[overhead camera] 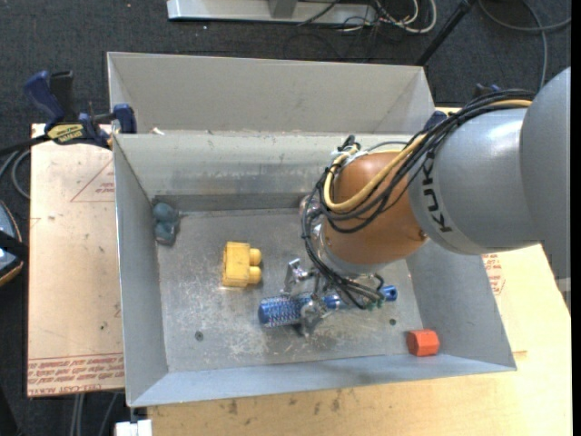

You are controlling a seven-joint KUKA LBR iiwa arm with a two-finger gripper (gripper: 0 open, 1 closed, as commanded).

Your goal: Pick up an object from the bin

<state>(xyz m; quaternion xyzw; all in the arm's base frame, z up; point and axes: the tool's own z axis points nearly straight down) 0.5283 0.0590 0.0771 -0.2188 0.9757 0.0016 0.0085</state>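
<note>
Just beside the jaws, a blue ribbed cylinder (278,312)

The bin (192,309) is dull, scratched metal (floor well scuffed), the yellow block (241,265) smooth plastic.

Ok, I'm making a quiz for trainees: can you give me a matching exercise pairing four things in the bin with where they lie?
Things:
1 yellow block
2 orange cube
3 grey lump
4 blue brush

Places:
A back left corner
B right beside the pincer
C front right corner
D in the open, left of centre

Pairs: 1-D; 2-C; 3-A; 4-B
</note>
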